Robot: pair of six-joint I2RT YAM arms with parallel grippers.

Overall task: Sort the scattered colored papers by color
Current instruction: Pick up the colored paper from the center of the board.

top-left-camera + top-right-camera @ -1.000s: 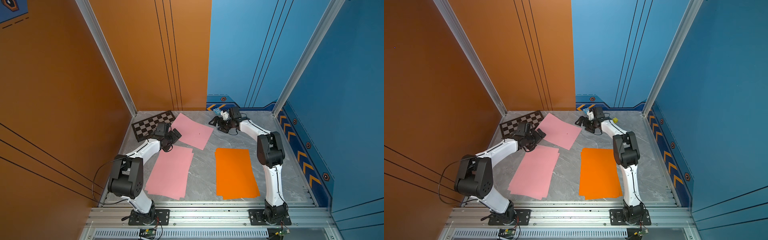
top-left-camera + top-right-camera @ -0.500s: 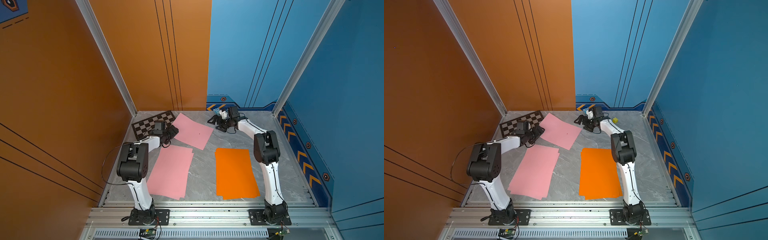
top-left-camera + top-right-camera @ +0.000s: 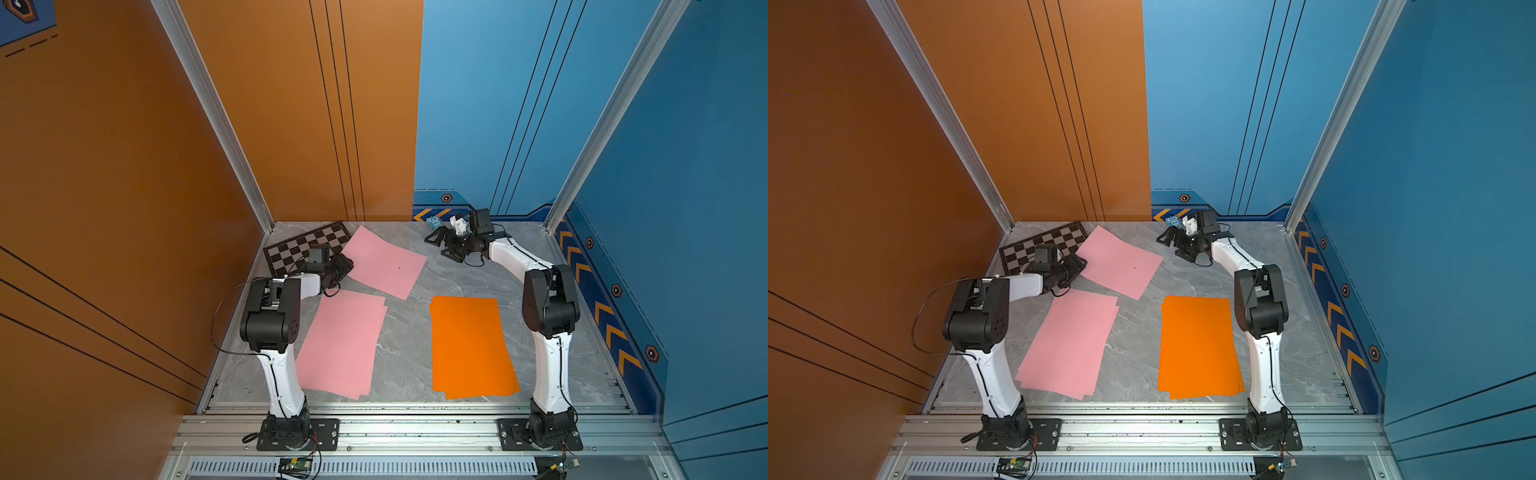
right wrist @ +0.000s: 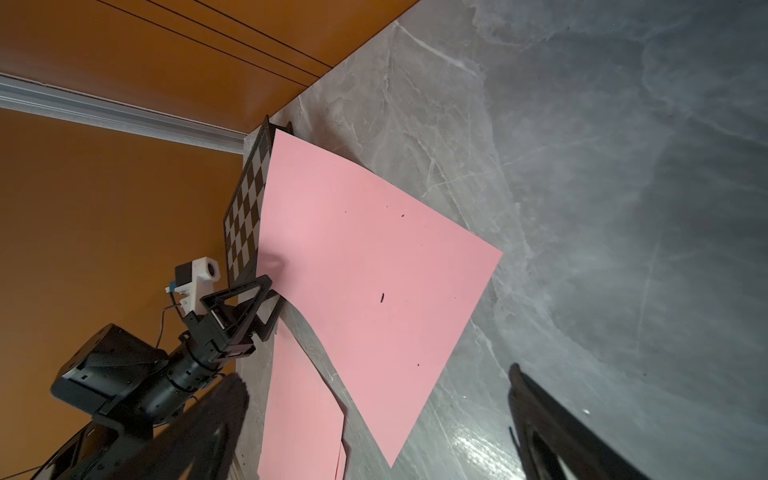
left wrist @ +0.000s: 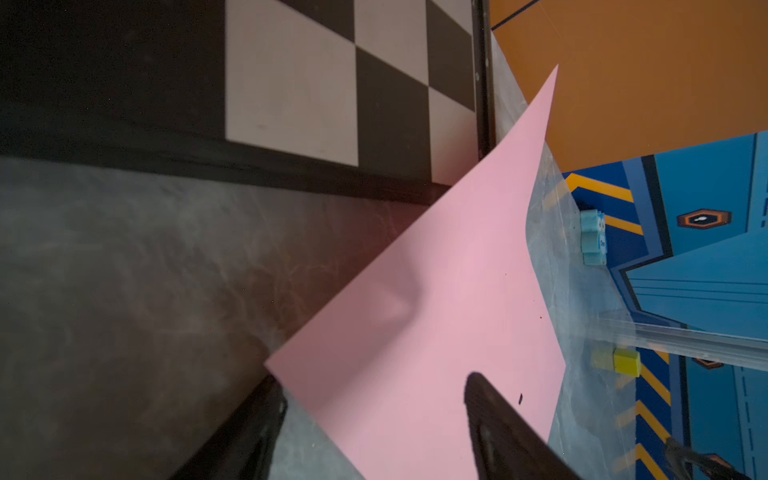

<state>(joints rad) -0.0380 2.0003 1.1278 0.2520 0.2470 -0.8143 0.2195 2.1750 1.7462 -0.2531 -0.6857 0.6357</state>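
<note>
1 pink sheet [image 3: 386, 262] remains out of place. It lies askew at the back of the worktop [image 3: 407, 332], with its far left corner overlapping the checkered board [image 3: 307, 245]. The pink pile [image 3: 340, 340] and the orange pile [image 3: 469, 345] sit nearer the robot, well apart from each other.

The left pincer [image 5: 374, 380] is at the sheet's near left corner. Its 2 fingers [image 5: 498, 428] stand apart with the paper's edge between them, 1 above the sheet and 1 below, so it is open and not yet clamped. That corner curls up off the worktop.

The right pincer [image 3: 436, 246] is wide open and empty, near the back wall beyond the sheet's right end and clear of it.

The left arm is plainly the nearer one and has the corner lined up. The sheet's long axis runs across the worktop, from the board toward the right arm. The pink pile's long axis runs toward the robot, and the pile lies just on the near side of the left pincer. My guess is that the move needs a short pull toward the robot, with the sheet turned roughly a quarter to square it on the pile. Held by 1 corner, the paper may sag or drag.
</note>
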